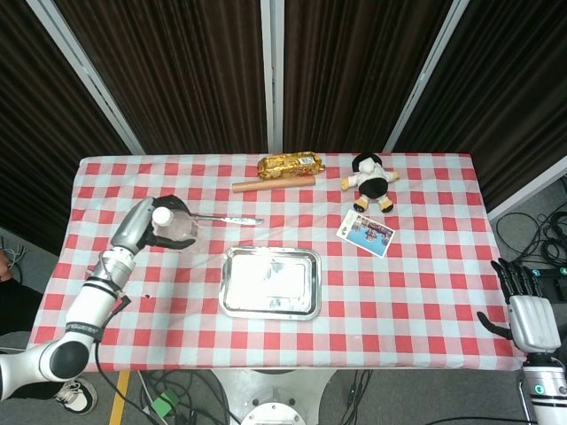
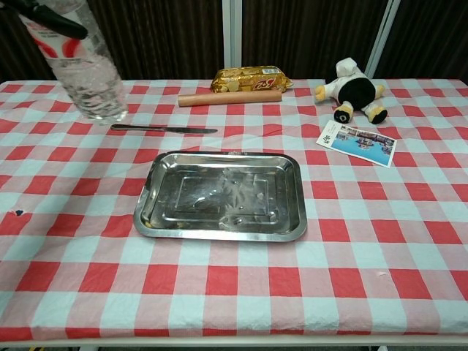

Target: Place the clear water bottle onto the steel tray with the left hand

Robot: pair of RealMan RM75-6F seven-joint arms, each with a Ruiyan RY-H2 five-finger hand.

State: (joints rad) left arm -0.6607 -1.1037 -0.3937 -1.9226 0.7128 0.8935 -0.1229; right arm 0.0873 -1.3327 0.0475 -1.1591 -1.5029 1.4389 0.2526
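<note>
In the head view, the left hand [image 1: 158, 223] is wrapping its dark fingers around the clear water bottle [image 1: 175, 228] and holding it over the left part of the table [image 1: 425, 292], which is wearing a red and white checked cloth. The bottle is see-through with a white cap, and it is leaning, with the cap toward the arm. It is sitting to the left of the steel tray [image 1: 269, 282], not over it, and the tray is lying shiny and bare near the middle. A knife [image 1: 232, 219] is lying just past the bottle. The right hand [image 1: 529, 316] is hanging off the table's right edge, holding nothing, with its fingers apart. In the chest view, the bottle [image 2: 82, 69] is showing at the top left, with bumpy clear sides, a red and white label up high, and a dark finger [image 2: 45, 20] crossing it. Its bottom is hanging nearer than the knife [image 2: 164, 129]. The tray [image 2: 221, 196] is lying in front, well apart from the bottle. A rolling pin [image 2: 229, 97], a gold snack pack [image 2: 250, 78], a soft toy [image 2: 351, 91] and a picture card [image 2: 356, 143] are lying farther back.
</note>
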